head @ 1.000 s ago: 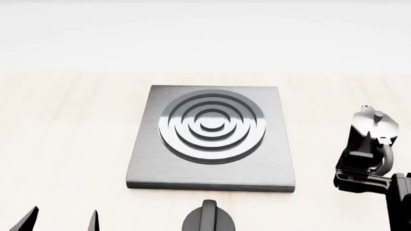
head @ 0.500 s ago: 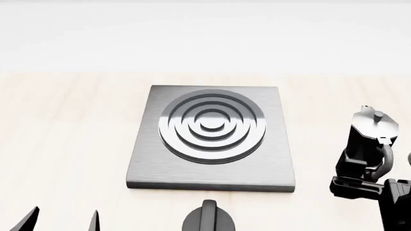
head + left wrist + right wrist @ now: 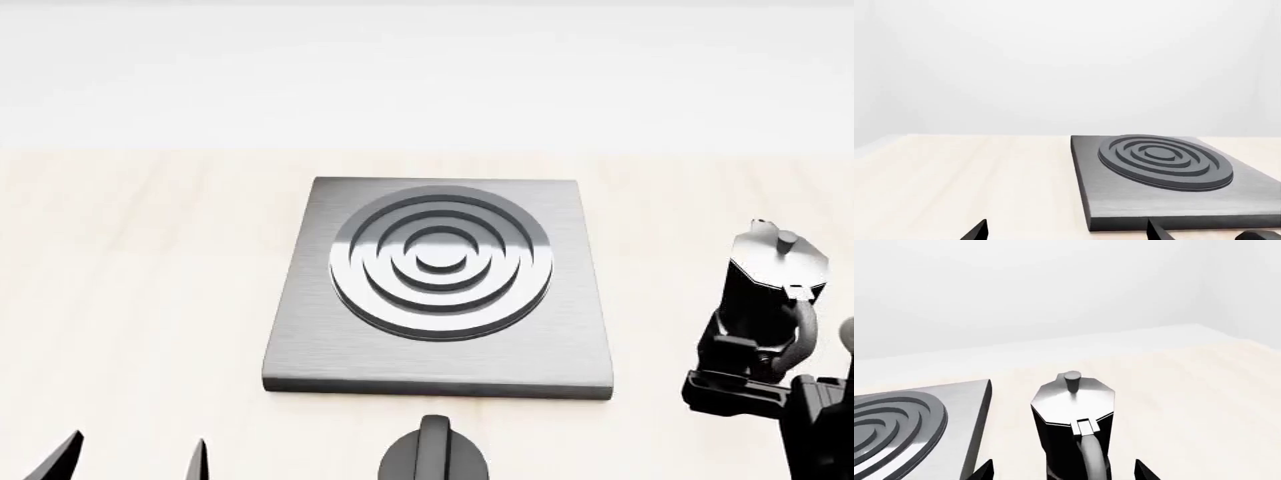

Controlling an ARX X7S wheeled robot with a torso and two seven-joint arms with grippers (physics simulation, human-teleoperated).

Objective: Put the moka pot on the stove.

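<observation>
The moka pot [image 3: 770,283] is black with a silver lid and stands upright on the wooden table, to the right of the stove [image 3: 441,280], a grey slab with ring burner. In the right wrist view the pot [image 3: 1071,420] stands just ahead of my right gripper [image 3: 1063,472], handle toward it. The jaws are wide open on either side and do not touch it. In the head view the right gripper [image 3: 750,352] is just in front of the pot. My left gripper [image 3: 130,462] is open and empty at the front left, and shows in its wrist view [image 3: 1067,234] near the stove's front corner [image 3: 1121,205].
A short black round knob [image 3: 434,455] with an upright fin sits in front of the stove's front edge; its edge also shows in the left wrist view [image 3: 1257,235]. Pale wooden table [image 3: 147,280] lies to the stove's left. A white wall stands behind.
My right gripper has come down a little lower, by the pot. The pot, the stove and the left gripper have not moved.
</observation>
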